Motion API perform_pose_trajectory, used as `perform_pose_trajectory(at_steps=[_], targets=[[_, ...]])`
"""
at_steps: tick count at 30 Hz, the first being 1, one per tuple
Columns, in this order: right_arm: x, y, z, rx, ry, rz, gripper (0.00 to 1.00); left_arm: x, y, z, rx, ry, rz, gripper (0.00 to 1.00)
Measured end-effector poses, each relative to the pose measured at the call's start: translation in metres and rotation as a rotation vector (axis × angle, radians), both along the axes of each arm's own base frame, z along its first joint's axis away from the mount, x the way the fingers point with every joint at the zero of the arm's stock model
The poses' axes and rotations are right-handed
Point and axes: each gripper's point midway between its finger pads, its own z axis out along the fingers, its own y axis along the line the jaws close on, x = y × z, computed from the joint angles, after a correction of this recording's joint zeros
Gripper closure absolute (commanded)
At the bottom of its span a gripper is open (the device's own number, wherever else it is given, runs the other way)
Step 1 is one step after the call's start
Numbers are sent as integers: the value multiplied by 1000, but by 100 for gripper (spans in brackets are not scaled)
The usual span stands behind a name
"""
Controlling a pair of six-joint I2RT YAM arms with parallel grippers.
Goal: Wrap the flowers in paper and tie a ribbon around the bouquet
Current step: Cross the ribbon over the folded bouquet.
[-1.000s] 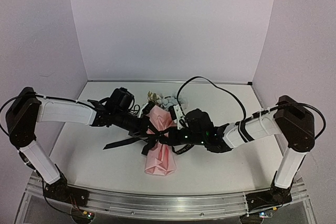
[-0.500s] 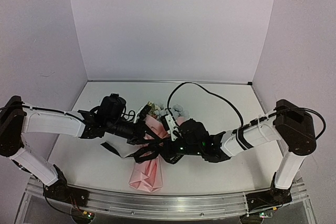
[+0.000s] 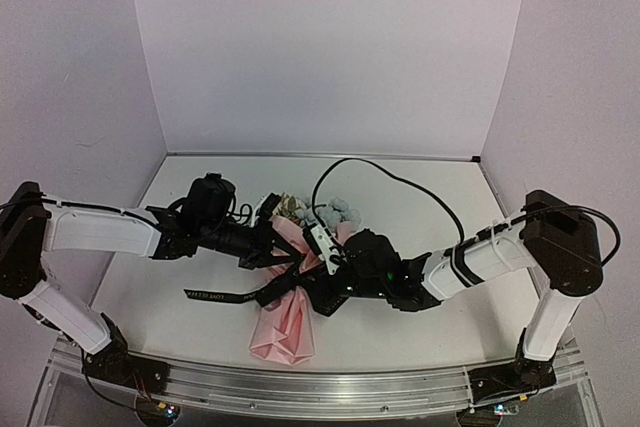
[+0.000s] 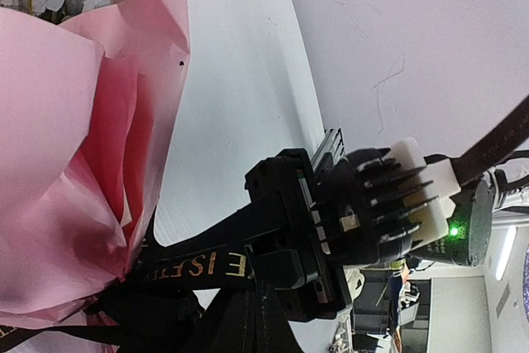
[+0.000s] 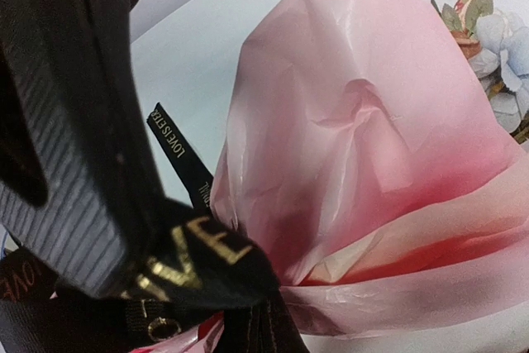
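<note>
The bouquet lies on the table with its pink paper [image 3: 285, 327] cone pointing toward me and the flowers [image 3: 335, 212] at the far end. The black ribbon [image 3: 215, 295] is bunched around the cone's waist, and one tail trails left across the table. My left gripper [image 3: 278, 252] is shut at the waist from the left, with gold-lettered ribbon [image 4: 207, 266] running past its jaws. My right gripper [image 3: 305, 285] comes in from the right, shut on the ribbon [image 5: 194, 266] against the paper [image 5: 355, 163]. In the left wrist view the right gripper [image 4: 285, 241] pinches the lettered ribbon. Flowers [image 5: 488, 31] show behind the paper.
A black cable [image 3: 400, 179] loops over the table behind the right arm. Pale walls stand close at the back and on both sides. The metal rail [image 3: 300, 382] with both arm bases runs along the near edge.
Both grippers and the bouquet have shifted left and toward me over the last second. The ribbon tail now stretches out flatter to the left. Both grippers stay shut.
</note>
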Motion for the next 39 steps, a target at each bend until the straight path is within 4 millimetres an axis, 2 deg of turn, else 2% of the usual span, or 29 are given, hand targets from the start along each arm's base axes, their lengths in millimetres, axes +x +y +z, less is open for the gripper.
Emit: perform_pose_trajectory(at_steps=[3,7,15,20,27,32,39], targets=[[-3,1,0,-12,-28,34,100,2,4,-4,1,11,-1,100],[-7,4,2,-14,-42,74,100,7,12,-19,21,46,-2,100],[-12,14,14,20,-46,127,100,7,16,-40,39,83,-50,100],[-10,19,16,19,-65,138,100,4,16,-42,35,81,-76,100],[-3,27,3,-17,-100,149,100,3,17,-43,37,88,-85,100],[4,25,-7,-63,-150,138,100,-1,20,-47,54,109,-94,100],[10,23,-6,-107,-241,145,99,-3,22,-51,73,126,-97,99]])
